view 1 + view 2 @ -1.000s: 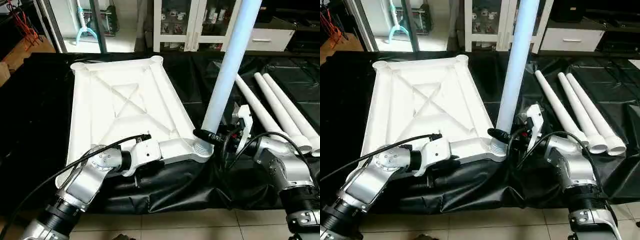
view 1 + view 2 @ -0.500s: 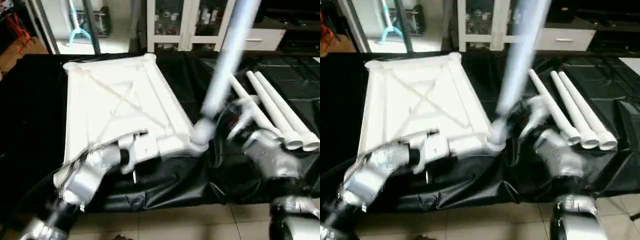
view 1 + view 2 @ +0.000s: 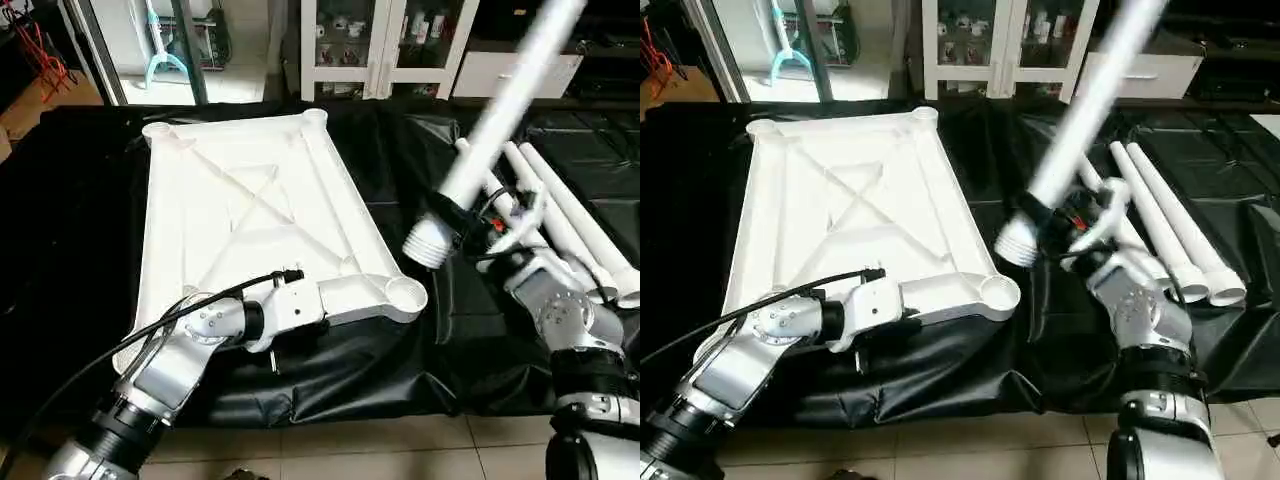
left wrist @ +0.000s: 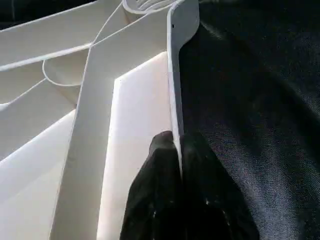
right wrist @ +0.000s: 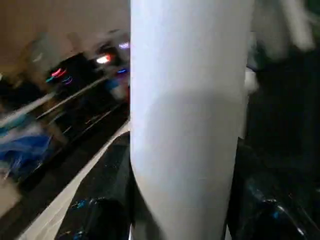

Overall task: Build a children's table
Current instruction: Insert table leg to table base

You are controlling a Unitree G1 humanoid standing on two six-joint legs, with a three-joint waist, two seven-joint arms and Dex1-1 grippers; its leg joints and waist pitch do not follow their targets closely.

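A: On the black cloth [image 3: 90,250], the tabletop [image 3: 240,200] lies with its X-ribbed underside up. Its long sides run from about six o'clock toward twelve o'clock.

B: And the left gripper [image 4: 179,145]?

A: It is at the near rim of the tabletop, around nine o'clock from the near right corner socket [image 3: 405,293]. Its two black fingers [image 4: 160,155] are pressed together on the thin rim wall, one on each side.

B: Where is the right gripper [image 3: 462,222]?

A: At about one o'clock from that socket, and higher. It holds one leg [image 3: 500,115] near the threaded end [image 3: 428,243]. The leg is tilted; its far end points to about one o'clock and leaves the picture at the top.

B: Is the threaded end touching the socket?

A: No, it hangs in the air, apart from the socket, at about one o'clock from it. In the right wrist view, dark shapes that are probably the fingers [image 5: 107,190] sit on both sides of the leg, so I believe they clamp it.

B: The other legs?

A: Three legs [image 3: 1170,230] lie side by side on the cloth behind the right arm.
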